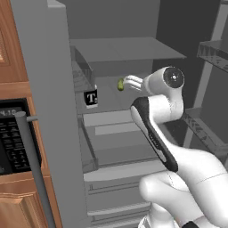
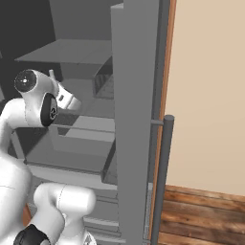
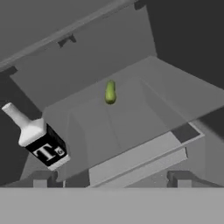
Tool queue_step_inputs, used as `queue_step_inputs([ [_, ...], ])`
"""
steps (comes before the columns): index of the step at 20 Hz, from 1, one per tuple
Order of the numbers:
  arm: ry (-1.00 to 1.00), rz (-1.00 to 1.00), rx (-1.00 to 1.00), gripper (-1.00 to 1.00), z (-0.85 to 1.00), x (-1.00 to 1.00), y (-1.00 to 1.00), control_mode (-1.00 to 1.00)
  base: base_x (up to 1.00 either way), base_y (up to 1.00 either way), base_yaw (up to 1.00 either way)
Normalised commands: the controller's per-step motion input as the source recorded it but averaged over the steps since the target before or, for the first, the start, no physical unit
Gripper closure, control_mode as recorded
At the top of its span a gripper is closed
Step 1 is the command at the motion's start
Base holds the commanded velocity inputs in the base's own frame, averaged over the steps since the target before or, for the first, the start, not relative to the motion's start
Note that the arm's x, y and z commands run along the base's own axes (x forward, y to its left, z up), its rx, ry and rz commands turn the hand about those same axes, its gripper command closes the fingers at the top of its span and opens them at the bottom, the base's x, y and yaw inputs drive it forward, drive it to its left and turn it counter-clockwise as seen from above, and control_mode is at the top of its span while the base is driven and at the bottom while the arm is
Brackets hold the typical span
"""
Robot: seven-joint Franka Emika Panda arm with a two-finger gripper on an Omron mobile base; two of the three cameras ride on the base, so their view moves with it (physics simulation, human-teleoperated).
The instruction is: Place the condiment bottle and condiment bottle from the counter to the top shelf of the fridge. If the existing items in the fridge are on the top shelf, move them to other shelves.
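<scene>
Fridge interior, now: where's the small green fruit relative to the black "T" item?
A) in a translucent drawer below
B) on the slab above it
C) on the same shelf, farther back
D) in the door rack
C: the green fruit rests on the same grey shelf as the black "T" item, deeper toward the back wall.

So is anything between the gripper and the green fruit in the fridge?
Nothing visible: in the hand view the green fruit lies ahead on open shelf, with the black T-labelled bottle off to one side.
</scene>
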Motion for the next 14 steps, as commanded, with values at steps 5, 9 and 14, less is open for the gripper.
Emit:
queue_step_inputs([
  [5, 0.19, 0.0, 0.06, -1.0, 0.68, -1.0, 0.01, -1.0, 0.0, 0.0, 0.0],
  [9, 0.21, -0.02, 0.0, -1.0, 0.51, -1.0, 0.01, -1.0, 0.0, 0.0, 0.0],
  [14, 0.07, -0.03, -0.08, -1.0, 0.1, -1.0, -0.03, -1.0, 0.0, 0.0, 0.0],
])
